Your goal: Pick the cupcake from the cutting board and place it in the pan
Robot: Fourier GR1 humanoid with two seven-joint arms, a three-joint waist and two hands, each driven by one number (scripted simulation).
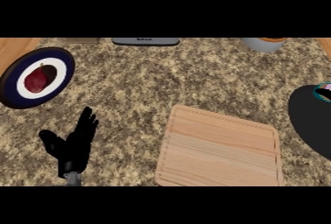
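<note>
The wooden cutting board point(220, 148) lies at the lower right of the counter with nothing on it. At the right edge, the black pan point(309, 118) is partly cut off by the frame. A small colourful piece of the cupcake point(322, 92) shows inside the pan at the very edge of the view. My left hand point(74, 142) rests open at the lower left, fingers pointing up, well apart from the board. Only a bit of my right hand shows at the right edge of the view.
A dark blue and white plate point(19, 94) holding a red fruit point(37, 78) sits at the upper left. A grey appliance point(145, 41) and a grey bowl point(264, 43) stand along the far edge of the granite counter.
</note>
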